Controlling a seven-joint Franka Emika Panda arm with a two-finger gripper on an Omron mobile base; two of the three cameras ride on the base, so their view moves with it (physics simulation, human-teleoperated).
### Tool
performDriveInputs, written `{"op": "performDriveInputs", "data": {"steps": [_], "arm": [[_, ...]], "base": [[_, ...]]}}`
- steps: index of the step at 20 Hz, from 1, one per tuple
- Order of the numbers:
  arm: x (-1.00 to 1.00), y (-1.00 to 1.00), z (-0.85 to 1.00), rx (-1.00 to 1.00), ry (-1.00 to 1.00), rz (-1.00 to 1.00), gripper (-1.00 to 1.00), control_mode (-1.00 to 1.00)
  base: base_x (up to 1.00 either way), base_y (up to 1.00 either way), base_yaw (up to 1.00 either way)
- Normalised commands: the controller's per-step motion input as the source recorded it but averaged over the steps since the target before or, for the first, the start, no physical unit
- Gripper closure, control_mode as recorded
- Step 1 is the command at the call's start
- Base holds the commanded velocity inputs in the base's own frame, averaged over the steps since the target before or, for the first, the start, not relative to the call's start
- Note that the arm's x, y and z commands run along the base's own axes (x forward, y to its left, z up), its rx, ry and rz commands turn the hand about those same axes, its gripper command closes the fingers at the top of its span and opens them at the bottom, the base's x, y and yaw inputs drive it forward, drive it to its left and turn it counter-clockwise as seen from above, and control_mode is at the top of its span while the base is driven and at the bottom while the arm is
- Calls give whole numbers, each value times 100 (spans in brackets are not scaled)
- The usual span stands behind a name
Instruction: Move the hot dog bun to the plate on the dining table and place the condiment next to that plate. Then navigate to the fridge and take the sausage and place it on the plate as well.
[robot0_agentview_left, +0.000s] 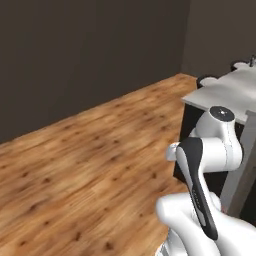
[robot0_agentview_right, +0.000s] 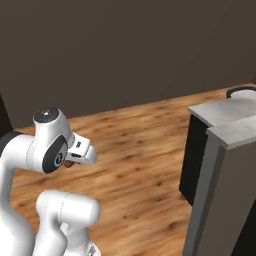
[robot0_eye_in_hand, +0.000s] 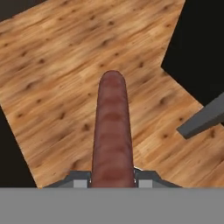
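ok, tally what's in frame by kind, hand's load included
Sausages: 1, the sausage, clamped in the hand
Marble tables: 1, the dining table
Dark round items at the table's far edge: 2, too cut off to identify
Total: 4

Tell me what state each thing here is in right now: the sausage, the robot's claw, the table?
sausage: clamped in the claw, sticking straight out over the wood floor.
gripper: shut on the sausage, carried above the floor.
dining table: standing nearby, its marble end in sight, not yet reached.
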Motion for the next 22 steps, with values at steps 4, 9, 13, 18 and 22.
{"op": "performDriveInputs", "data": {"steps": [4, 9, 13, 18, 22], "arm": [[0, 0, 0, 0, 0, 0, 100, 100], [0, 0, 0, 0, 0, 0, 100, 100], [0, 0, 0, 0, 0, 0, 100, 100], [0, 0, 0, 0, 0, 0, 100, 100], [0, 0, 0, 0, 0, 0, 100, 100]], "base": [[100, 78, -33], [100, 80, -36], [100, 82, -40], [100, 88, -42], [100, 86, -41]]}}
